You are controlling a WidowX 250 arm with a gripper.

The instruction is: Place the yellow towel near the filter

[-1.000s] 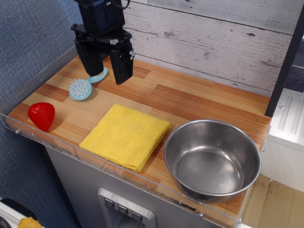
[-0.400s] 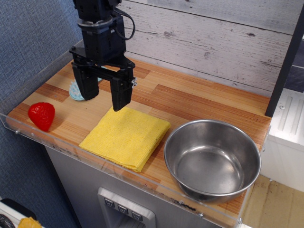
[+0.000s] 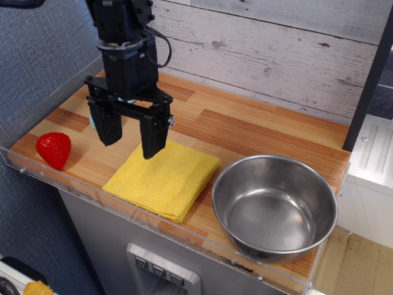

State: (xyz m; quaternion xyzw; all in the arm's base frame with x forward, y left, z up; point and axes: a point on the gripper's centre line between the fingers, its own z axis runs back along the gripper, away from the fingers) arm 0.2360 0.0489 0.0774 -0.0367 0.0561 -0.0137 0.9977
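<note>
One robot arm, black, ends in one gripper with two fingers spread wide apart and nothing between them; the claw is released. The right-hand finger hangs over the far left corner of the yellow towel; the other finger hangs over bare wood to the left of the cloth. Whether either fingertip touches a surface cannot be told.

One yellow towel lies flat and folded on the wooden counter, near its front edge, between one red strawberry to the left and one steel bowl to the right. The towel's right corner lies just beside the bowl's rim; the strawberry sits well apart from the cloth. The bowl stands upright and holds nothing.

A small patch of light blue shows behind the left finger, too hidden to identify.

One clear plastic rim runs along the counter's front. No legible writing or brand mark appears anywhere.
</note>
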